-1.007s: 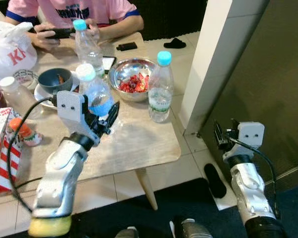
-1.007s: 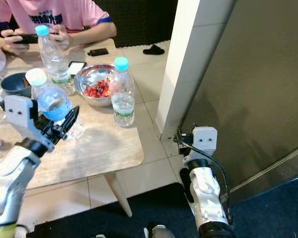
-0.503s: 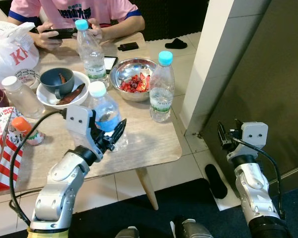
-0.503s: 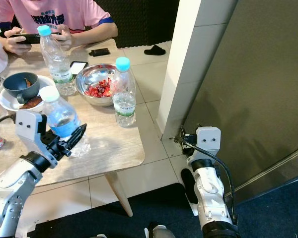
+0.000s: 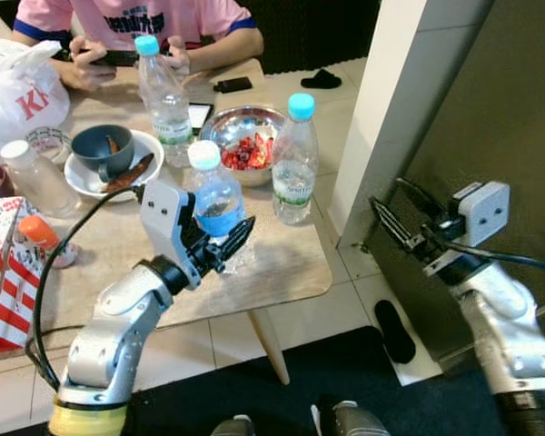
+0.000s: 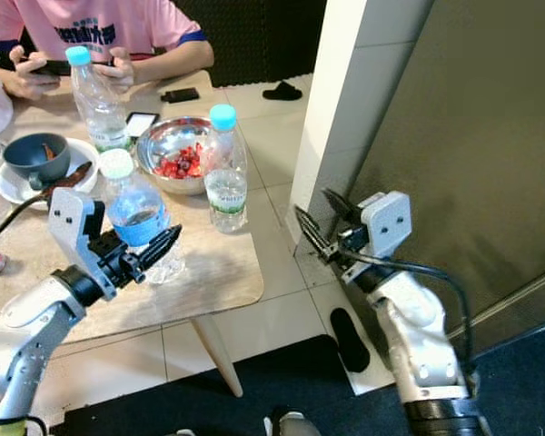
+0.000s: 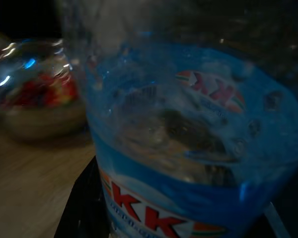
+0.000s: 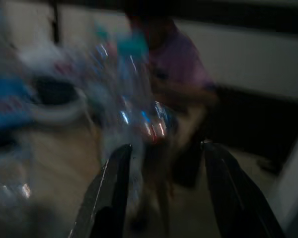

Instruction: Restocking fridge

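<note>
left eye view: your left gripper [image 5: 220,247] is clamped around the blue-label bottle [image 5: 217,197], white cap up, standing upright over the near part of the wooden table [image 5: 282,272].
left eye view, table: a second bottle [image 5: 294,160] with a light blue cap stands just beside the steel bowl [image 5: 239,149] of red bits, near the table's right edge; a third bottle [image 5: 165,94] stands farther back, by a phone [image 5: 198,114].
left eye view, right side: your right gripper [image 5: 398,218] hangs off the table's right side with its two black fingers spread apart and nothing between them, in front of the dark grey door [image 5: 490,118] next to the white pillar [image 5: 386,109].
right eye view: you see the same held bottle close to the table's front edge, well apart from the right gripper; a person in a pink shirt [image 6: 100,23] sits at the far end holding a phone, and a dark cup [image 6: 36,156] sits in a white dish at the left.
left wrist view: the blue label with red letters is pressed right up to the lens, the bowl of red bits blurred beside it.
right wrist view: you look between two separated black fingers [image 8: 111,193] at a blurred table scene; the capped bottle and the pink shirt are barely made out.
</note>
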Controlling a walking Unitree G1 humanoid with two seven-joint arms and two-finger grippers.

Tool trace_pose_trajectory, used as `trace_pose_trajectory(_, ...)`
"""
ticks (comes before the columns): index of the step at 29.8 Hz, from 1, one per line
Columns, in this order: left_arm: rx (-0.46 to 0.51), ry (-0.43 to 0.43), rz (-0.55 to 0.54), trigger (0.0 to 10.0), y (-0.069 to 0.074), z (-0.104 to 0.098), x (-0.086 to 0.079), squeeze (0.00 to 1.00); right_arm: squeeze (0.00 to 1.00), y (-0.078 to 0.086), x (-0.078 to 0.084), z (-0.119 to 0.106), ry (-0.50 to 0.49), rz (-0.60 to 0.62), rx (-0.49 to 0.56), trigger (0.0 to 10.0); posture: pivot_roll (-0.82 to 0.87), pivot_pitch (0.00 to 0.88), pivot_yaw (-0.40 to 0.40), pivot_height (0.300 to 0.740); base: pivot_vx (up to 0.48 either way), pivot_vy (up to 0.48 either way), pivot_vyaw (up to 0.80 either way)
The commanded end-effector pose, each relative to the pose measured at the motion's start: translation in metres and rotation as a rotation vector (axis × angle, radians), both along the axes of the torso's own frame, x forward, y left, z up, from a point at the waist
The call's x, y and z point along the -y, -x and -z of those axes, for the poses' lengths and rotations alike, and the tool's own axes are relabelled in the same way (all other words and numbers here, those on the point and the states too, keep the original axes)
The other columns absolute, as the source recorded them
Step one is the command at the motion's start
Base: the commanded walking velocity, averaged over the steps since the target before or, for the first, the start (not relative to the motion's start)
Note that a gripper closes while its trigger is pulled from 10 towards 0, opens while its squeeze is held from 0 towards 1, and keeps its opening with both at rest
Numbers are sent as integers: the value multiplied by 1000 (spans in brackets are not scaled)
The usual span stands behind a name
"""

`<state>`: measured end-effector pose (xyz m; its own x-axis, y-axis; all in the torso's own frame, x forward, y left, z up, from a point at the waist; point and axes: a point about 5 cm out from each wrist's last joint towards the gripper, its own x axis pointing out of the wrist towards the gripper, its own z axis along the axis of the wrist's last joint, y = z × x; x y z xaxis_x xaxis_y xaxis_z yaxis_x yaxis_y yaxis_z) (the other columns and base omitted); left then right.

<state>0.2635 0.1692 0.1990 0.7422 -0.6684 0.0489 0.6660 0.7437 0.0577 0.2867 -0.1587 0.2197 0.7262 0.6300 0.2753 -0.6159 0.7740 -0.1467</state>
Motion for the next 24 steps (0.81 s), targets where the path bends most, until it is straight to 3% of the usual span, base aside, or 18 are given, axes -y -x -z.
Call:
trace_pose_trajectory(1,32,-13,68,10000,5,-10,5,0,0,3,-5,-3,-18,-40,-11,10000,-1,145,-26,740,0,0,0)
trace_pose_trajectory(6,53,-53,176,10000,9,-19,13,0,0,-1,-20,-28,-114,-89,47,10000,-1,139,-22,740,0,0,0)
trace_pose_trajectory(8,64,-61,223,10000,8,-22,22,0,0,-4,-36,-38,-144,-150,59,10000,-1,134,-16,740,0,0,0)
trace_pose_trajectory(9,64,-61,223,10000,8,-22,22,0,0,-4,-36,-38,-144,-150,59,10000,-1,134,-16,740,0,0,0)
trace_pose_trajectory(10,76,-78,255,10000,5,-22,29,0,0,-5,-56,-46,-142,-224,63,10000,-1,129,-16,740,0,0,0)
trace_pose_trajectory(13,93,-100,252,10000,1,-22,33,0,0,-2,-67,-47,-108,-279,55,10000,1,126,-20,740,0,0,0)
trace_pose_trajectory(18,124,-130,222,10000,-5,-26,31,0,0,18,-73,-42,-33,-449,-1,10000,-2,128,-30,740,0,0,0)
trace_pose_trajectory(22,123,-132,225,10000,-4,-26,30,0,0,22,-71,-42,-25,-464,-11,10000,-9,130,-31,740,0,0,0)
trace_pose_trajectory(23,122,-132,226,10000,-3,-26,29,0,306,21,-69,-44,-45,-457,-12,10000,-12,131,-32,740,0,0,0)
trace_pose_trajectory(24,122,-134,228,10000,-2,-26,28,0,306,20,-68,-46,-59,-452,-14,10000,-12,131,-32,740,0,0,0)
